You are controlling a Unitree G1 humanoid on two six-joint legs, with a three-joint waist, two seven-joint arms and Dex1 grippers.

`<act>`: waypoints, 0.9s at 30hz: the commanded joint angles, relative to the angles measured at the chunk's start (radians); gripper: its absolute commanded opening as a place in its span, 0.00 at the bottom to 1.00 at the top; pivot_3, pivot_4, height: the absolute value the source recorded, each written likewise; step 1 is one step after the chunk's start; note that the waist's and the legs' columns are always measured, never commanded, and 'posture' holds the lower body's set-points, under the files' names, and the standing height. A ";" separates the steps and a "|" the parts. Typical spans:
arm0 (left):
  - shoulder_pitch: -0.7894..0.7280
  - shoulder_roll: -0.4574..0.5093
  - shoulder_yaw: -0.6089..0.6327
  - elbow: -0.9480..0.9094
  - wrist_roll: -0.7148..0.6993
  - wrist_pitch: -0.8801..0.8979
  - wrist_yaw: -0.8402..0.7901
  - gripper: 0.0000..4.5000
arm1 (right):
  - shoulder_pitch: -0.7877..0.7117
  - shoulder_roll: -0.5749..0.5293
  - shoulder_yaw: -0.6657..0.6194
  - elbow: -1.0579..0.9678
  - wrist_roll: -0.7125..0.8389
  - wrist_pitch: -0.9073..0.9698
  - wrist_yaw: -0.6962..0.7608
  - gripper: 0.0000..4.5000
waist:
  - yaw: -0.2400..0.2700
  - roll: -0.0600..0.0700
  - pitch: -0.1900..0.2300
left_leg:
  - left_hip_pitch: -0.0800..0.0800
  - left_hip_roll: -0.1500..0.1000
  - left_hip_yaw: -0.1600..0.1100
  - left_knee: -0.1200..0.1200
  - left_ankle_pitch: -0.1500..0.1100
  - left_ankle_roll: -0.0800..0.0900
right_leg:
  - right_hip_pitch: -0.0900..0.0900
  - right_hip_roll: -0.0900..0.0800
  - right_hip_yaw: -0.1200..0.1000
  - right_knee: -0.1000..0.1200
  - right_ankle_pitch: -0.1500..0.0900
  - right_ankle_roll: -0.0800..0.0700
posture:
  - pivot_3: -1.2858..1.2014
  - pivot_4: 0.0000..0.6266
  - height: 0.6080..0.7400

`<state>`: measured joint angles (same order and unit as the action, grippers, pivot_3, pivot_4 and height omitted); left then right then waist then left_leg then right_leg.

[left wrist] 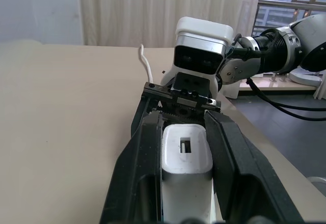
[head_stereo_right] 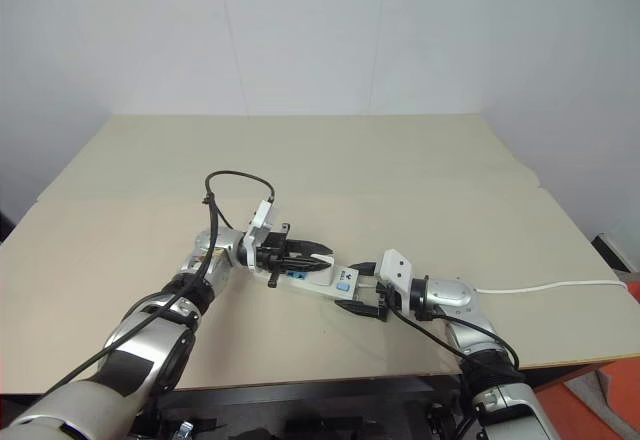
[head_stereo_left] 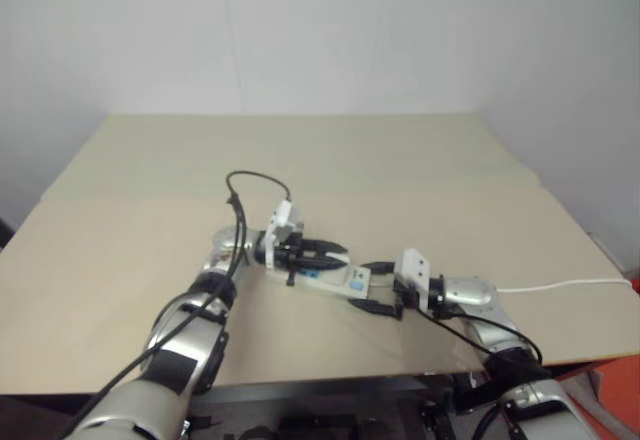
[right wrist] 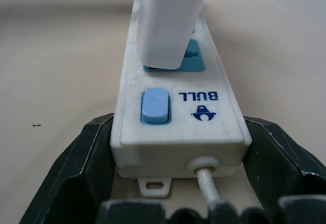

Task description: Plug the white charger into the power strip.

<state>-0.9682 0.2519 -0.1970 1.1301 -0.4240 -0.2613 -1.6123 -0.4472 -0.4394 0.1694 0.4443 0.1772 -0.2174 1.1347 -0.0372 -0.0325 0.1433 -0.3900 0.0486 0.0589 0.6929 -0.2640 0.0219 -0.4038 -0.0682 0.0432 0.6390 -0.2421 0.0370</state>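
Right wrist view shows the white charger (right wrist: 170,20) standing on a blue socket of the power strip (right wrist: 178,124) near the counter's (head_stereo_left: 120,260) front edge, apparently almost seated, the left claw (left wrist: 186,132) clenched on it while the right claw (right wrist: 175,155) brackets the strip's switch end.

The scene is lit evenly and softly from above; the counter (head_stereo_right: 420,160) is rendered without glare, and only faint, short shadows are cast beneath the arms. The head views are slightly hazy, with muted contrast. In the left wrist view, daylight is admitted through a curtained window (left wrist: 163,10), and the background is softened. In the right wrist view, the white charger (right wrist: 170,20) is blurred at close range.
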 commanded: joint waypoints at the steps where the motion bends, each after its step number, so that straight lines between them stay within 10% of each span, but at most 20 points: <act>1: 0.008 0.042 -0.013 0.046 0.043 -0.019 -0.002 0.22 | 0.033 0.002 0.046 0.003 -0.040 0.005 0.020 0.77 | 0.000 0.000 0.000 | 0.000 0.000 0.000 0.000 0.000 0.000 | 0.000 0.000 0.000 0.000 0.000 0.000 | 0.52 0.24 1.00; 27: -0.046 0.062 -0.150 0.124 0.149 -0.156 -0.002 0.22 | 0.055 -0.012 0.062 -0.048 -0.017 0.026 0.070 0.77 | 0.003 0.000 -0.006 | 0.002 0.000 0.000 0.000 -0.001 0.002 | 0.003 0.000 0.000 -0.001 0.000 0.000 | 0.52 0.24 1.00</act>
<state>-1.0320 0.2817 -0.3088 1.1817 -0.3632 -0.4116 -1.6123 -0.4307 -0.4422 0.1712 0.4262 0.1792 -0.1889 1.1222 -0.0338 -0.0322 0.1373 -0.3876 0.0489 0.0590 0.6925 -0.2652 0.0237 -0.4008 -0.0679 0.0433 0.6377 -0.2425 0.0367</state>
